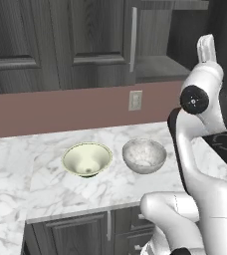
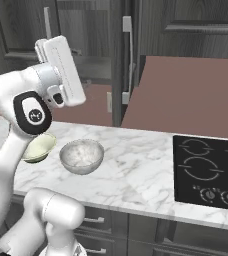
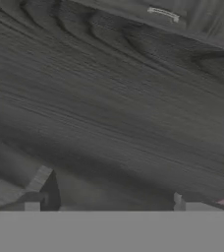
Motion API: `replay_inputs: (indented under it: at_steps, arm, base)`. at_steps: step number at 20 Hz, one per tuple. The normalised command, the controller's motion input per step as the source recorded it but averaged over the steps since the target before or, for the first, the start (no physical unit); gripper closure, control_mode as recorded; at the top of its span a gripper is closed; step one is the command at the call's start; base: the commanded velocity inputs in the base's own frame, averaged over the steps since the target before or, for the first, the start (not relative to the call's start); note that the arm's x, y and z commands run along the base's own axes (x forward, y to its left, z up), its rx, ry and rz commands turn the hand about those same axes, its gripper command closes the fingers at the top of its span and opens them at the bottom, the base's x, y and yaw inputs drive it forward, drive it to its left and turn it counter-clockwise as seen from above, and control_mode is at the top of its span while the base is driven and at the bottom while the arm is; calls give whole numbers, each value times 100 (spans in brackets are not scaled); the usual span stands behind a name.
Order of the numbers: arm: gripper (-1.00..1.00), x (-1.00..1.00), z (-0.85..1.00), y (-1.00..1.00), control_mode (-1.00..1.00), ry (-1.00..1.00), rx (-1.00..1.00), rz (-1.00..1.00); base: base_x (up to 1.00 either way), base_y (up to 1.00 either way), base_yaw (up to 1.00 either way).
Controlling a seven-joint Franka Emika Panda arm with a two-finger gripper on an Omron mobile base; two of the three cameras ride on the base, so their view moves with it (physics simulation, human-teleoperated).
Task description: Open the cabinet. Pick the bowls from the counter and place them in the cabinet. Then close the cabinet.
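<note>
The cabinet (image 1: 85, 35) hung above the far edge of the table (image 1: 16, 169). Its right door (image 2: 120, 65) stood swung out towards the near side and appeared edge-on in the right base view. The left door, with its bar handle (image 1: 133, 37), was shut. A bare shelf (image 1: 158, 67) showed through the opening, so the first step looked at least half done.

Both bowls sat on the table, just beside each other and below the cabinet: the cream bowl (image 1: 87, 159) to the left, the marbled bowl (image 1: 144, 155) to the right. Neither had been picked, and the placing and closing were yet to come.

The hand (image 3: 111, 194) was raised at cabinet height, its fingers spread wide and gripping nothing, facing dark wood grain at close range.

To the right lay a black cooktop (image 2: 208, 170), well apart from the bowls. A wall outlet (image 1: 135, 100) sat on the brown backsplash (image 1: 46, 109). The open door projected over the table and could obstruct a lift from the right.
</note>
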Motion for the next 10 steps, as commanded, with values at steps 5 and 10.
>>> replay_inputs:
  at_steps: [5, 10]
  arm:
    - [-100, -72, 43, 46, -100, 29, -24, 16]
    - [-100, -45, 16, 62, -100, 22, -33, 3]
  base:
    - [0, 0, 0]
    - [0, 0, 0]
